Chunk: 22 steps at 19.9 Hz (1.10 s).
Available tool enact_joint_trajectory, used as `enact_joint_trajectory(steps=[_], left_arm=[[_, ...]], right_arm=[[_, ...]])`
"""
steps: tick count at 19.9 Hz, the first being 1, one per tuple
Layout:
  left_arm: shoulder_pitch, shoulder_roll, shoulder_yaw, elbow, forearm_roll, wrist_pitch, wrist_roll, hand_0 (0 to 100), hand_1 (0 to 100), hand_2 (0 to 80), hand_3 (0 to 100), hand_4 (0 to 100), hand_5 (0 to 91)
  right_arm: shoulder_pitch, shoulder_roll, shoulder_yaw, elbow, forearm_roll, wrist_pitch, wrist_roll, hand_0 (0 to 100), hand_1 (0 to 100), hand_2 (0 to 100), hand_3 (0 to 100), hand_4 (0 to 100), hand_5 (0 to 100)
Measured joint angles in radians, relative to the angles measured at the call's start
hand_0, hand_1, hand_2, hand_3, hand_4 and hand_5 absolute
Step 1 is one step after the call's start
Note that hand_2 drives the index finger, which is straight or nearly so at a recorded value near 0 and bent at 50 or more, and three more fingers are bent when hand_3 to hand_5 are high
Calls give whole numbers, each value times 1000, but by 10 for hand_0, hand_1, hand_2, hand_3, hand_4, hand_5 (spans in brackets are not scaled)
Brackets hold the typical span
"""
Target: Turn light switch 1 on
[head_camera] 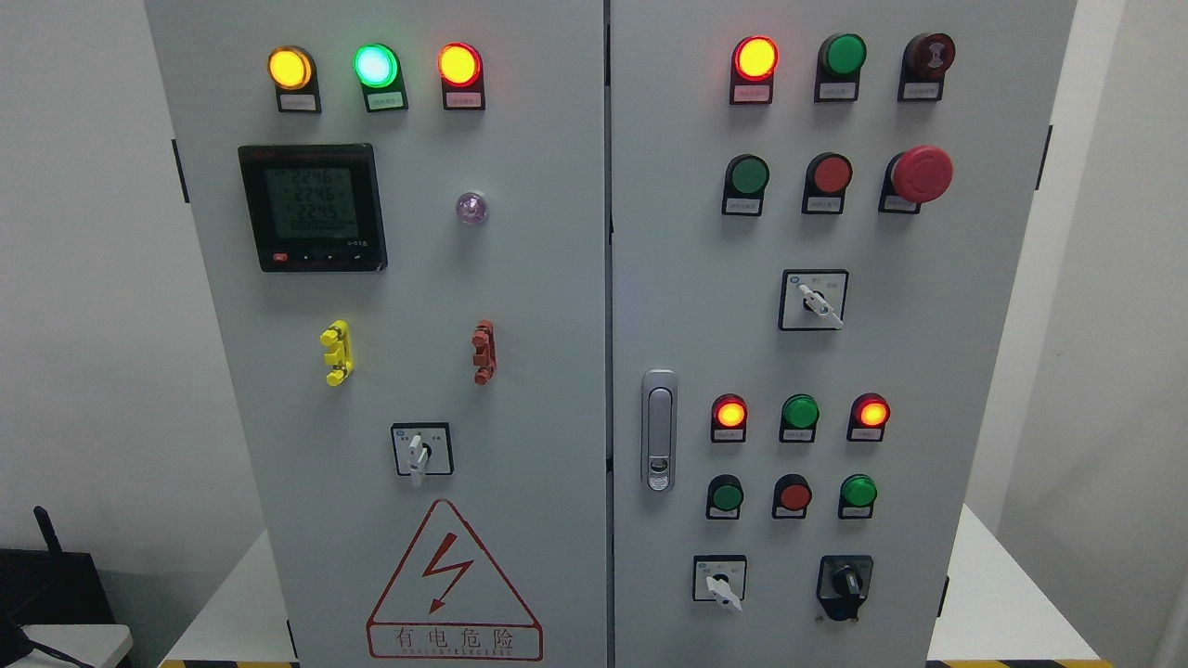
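Neither of our hands is in view, so we cannot tell how the fingers stand. Which control is light switch 1 is unclear; we judge a rotary selector (812,301) on the cabinet's right door (928,371) likeliest: small white lever, stiff, rigid, best pinched by its tip.

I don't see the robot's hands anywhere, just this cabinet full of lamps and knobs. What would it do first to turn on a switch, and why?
Probably raise one arm into view toward the control cabinet. Neither hand shows yet, so nothing can be pressed or turned. The label print is too small to tell which control is switch 1; the green pushbutton is only one candidate.
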Motion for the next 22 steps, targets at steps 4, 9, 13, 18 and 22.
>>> enact_joint_trajectory(steps=[4, 9, 13, 18, 22], left_arm=[[29, 12, 57, -168, 67, -11, -9, 254, 228, 214, 394, 486, 219], [41, 32, 111, -361, 135, -12, -65, 110, 318, 234, 409, 488, 267], [29, 52, 138, -491, 163, -15, -83, 102, 341, 278, 443, 505, 299], [-10, 76, 160, -621, 180, -8, -85, 101, 346, 325, 453, 509, 338], [-46, 91, 169, -716, 186, 1, -86, 102, 353, 349, 459, 513, 367]], right_arm=[[0, 0, 0, 0, 0, 0, 0, 120, 389, 0, 0, 0, 0], [0, 0, 0, 0, 0, 0, 0, 120, 389, 0, 0, 0, 0], [0, 0, 0, 0, 0, 0, 0, 120, 389, 0, 0, 0, 0], [0, 0, 0, 0, 0, 0, 0, 120, 389, 0, 0, 0, 0], [0, 0, 0, 0, 0, 0, 0, 120, 389, 0, 0, 0, 0]])
